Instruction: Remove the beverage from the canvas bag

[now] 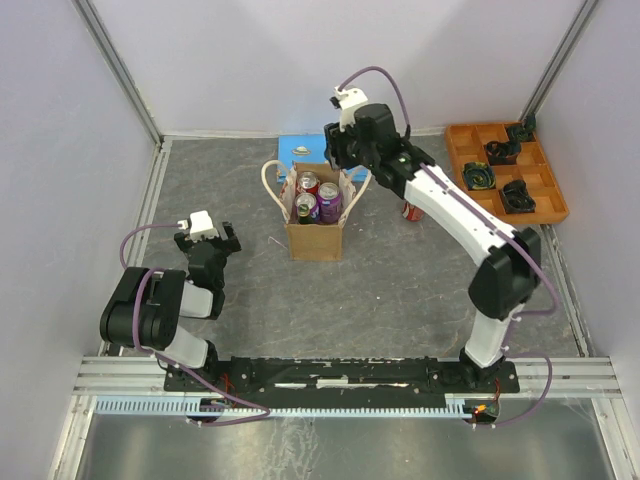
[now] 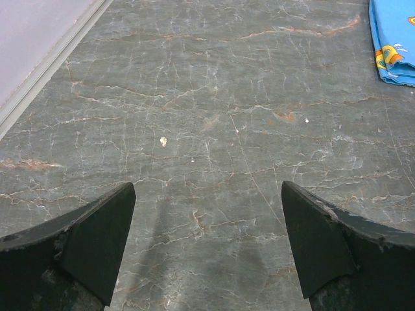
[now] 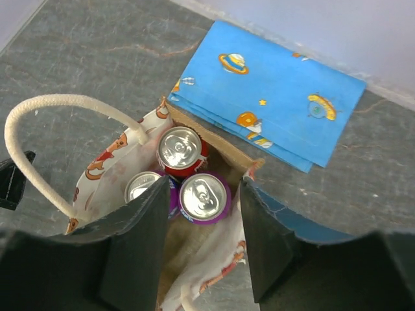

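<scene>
Cans (image 3: 204, 197) stand inside canvas bag (image 1: 315, 242), their labels partly visible

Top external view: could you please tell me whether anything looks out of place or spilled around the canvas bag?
Nothing is spilled: the canvas bag stands upright with three cans upright inside. One red object sits on the table apart from the bag, partly hidden by the right arm.
</scene>
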Tool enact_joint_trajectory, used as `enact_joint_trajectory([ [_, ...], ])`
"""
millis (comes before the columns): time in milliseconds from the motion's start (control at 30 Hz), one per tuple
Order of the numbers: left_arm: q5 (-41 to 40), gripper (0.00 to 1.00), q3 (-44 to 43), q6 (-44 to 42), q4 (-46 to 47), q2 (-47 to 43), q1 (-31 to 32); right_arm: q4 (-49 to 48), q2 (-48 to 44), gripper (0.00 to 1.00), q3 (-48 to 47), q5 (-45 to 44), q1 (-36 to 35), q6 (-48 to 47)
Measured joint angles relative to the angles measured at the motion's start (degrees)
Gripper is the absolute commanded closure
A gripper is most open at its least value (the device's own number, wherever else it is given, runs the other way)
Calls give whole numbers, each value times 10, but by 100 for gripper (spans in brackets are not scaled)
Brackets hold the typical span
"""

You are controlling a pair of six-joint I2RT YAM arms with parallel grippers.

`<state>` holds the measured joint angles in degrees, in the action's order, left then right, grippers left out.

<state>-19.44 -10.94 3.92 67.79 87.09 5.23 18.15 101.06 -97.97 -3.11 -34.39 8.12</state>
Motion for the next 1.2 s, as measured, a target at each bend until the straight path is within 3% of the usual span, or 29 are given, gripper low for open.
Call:
enact_joint_trajectory([
  [167, 0, 1, 0, 0, 0, 0, 0, 44, 81, 47, -76, 35, -1, -1],
  [567, 0, 1, 0, 0, 0, 0, 0, 113, 165, 27, -100, 57, -1, 0],
  [1200, 0, 1, 0, 0, 0, 0, 0, 129, 191, 21, -99, 41, -1, 6],
])
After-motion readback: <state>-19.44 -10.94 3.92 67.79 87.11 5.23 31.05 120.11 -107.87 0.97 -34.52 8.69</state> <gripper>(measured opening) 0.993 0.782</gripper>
